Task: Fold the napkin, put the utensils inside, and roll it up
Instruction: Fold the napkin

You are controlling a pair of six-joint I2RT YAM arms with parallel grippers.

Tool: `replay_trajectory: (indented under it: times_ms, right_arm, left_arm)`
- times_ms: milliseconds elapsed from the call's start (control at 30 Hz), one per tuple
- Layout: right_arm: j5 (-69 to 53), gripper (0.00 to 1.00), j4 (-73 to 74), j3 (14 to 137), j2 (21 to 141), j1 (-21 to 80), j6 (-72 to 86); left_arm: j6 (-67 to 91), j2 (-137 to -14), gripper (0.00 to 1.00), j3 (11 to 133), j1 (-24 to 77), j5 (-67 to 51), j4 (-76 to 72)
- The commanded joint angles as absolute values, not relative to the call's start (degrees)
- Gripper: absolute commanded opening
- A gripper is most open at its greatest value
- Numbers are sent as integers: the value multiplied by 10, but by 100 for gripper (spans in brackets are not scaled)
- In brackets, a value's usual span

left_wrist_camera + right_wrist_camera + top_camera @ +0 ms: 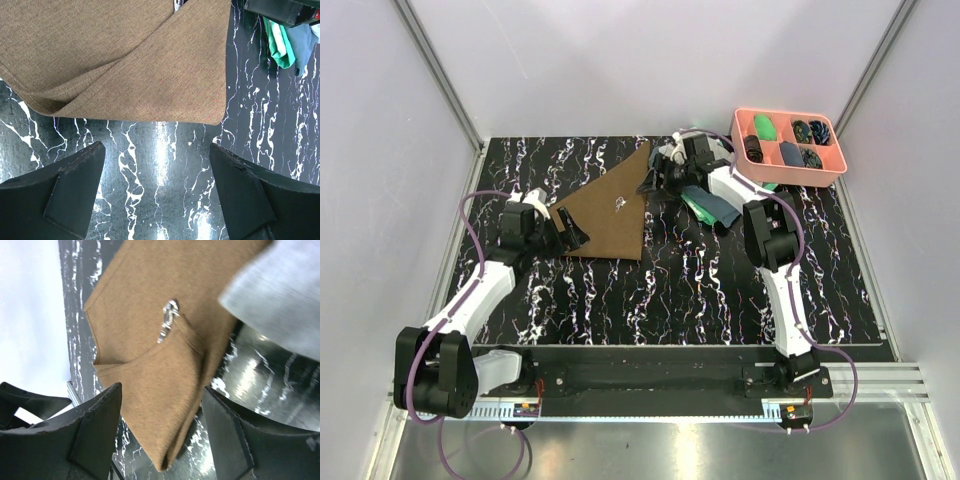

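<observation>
Top external: napkin [608, 218] lies folded centre-left, cloth heap [713, 210] just right, pink tray [788, 173] upper right; both pairs of jaws stand open.

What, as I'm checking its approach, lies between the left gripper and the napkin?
Only bare marbled table, shown in the left wrist view between the left gripper and the napkin's near edge.
</observation>
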State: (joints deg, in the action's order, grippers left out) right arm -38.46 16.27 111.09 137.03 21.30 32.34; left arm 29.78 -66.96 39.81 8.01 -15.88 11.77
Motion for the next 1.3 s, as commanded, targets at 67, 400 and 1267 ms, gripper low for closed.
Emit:
replay_trajectory:
  times_ms: [67,400,1267]
  right_arm:
    - [-382,71,163,1082,1346,209,312]
    - [-399,63,163,1106,1392,209,319]
    - [-389,45,171,1131,1461,225,337]
  left_arm:
    - [298,-665,88,403,78,-169,90]
    - [297,-674,88,403,78,-171,87]
    - [297,-673,88,404,78,-178,82]
